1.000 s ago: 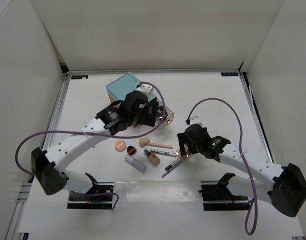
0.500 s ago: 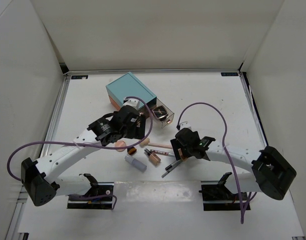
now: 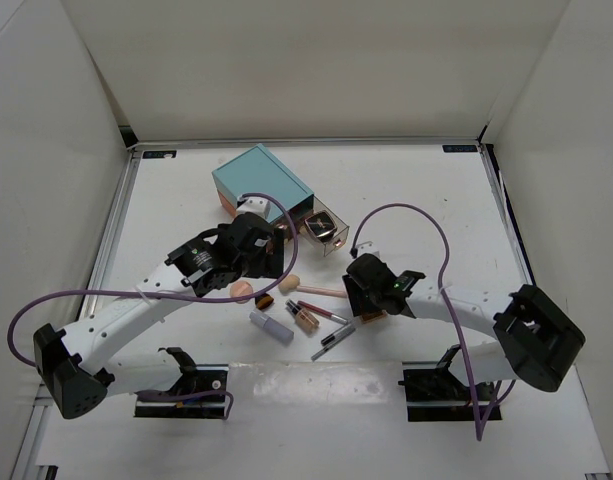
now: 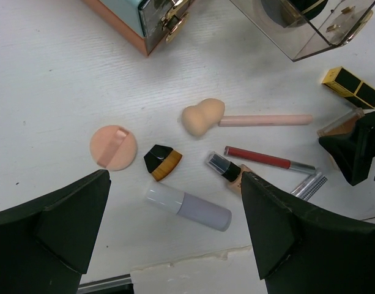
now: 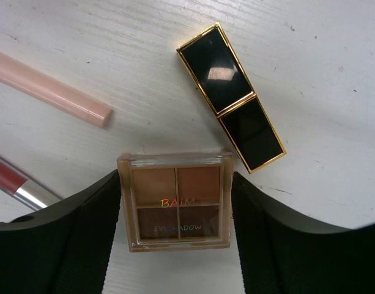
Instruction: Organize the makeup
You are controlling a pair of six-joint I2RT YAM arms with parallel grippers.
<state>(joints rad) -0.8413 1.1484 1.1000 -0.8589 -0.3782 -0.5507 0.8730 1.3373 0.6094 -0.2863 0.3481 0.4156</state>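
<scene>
The makeup lies in a loose cluster at the table's middle. The left wrist view shows a peach round puff (image 4: 114,147), a beige sponge on a pink stick (image 4: 202,116), a small black-and-brown brush (image 4: 161,162), a white-lilac tube (image 4: 187,207), a foundation bottle (image 4: 227,168), a red pencil (image 4: 260,159) and a black-gold lipstick (image 4: 352,87). My left gripper (image 4: 175,184) hangs open and empty above them (image 3: 251,250). My right gripper (image 5: 176,208) is shut on a four-pan eyeshadow palette (image 5: 176,202), low over the table beside the lipstick (image 5: 231,98).
The teal box (image 3: 261,180) stands at the back, with a clear drawer (image 3: 323,225) pulled out beside it holding dark items. A silver pencil (image 3: 333,340) lies near the front. White walls ring the table, and purple cables loop above both arms.
My left gripper has drawn back from the teal box to over the makeup cluster. My right gripper has moved left and closed on the palette.
</scene>
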